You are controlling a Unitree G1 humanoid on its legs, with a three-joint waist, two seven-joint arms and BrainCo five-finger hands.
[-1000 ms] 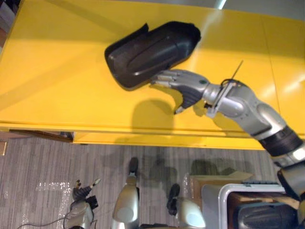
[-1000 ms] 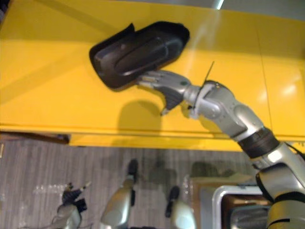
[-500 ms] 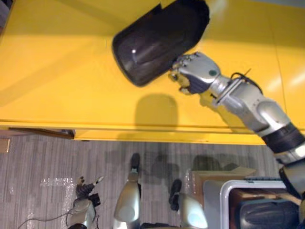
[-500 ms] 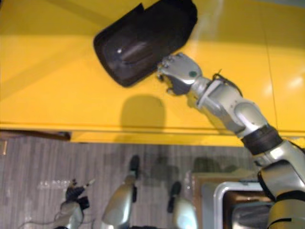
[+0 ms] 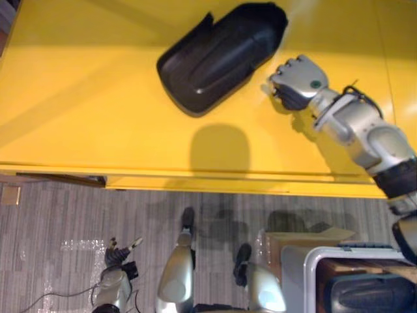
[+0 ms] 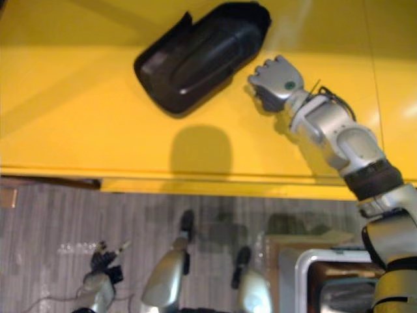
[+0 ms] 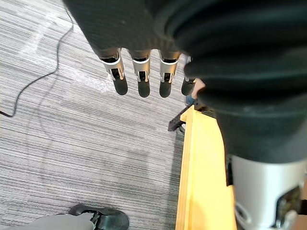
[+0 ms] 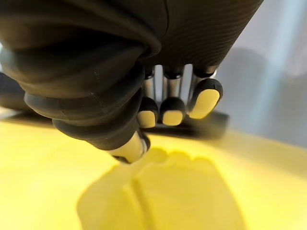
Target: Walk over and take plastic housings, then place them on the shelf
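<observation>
Right eye view, right hand fisted, beside housing

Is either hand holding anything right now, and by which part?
Nothing is held. The right hand, fingers curled, is beside the plastic housing on the shelf; the left hand hangs open.

the right robot hand is silver with a small green dot on its back, and it sits on a silver-grey right arm of rounded segments ringed by a dark ribbed band. the left robot hand wears a dark ribbed cover over silver fingers with dark tips. the right one's fingertips carry pale pads.
</observation>
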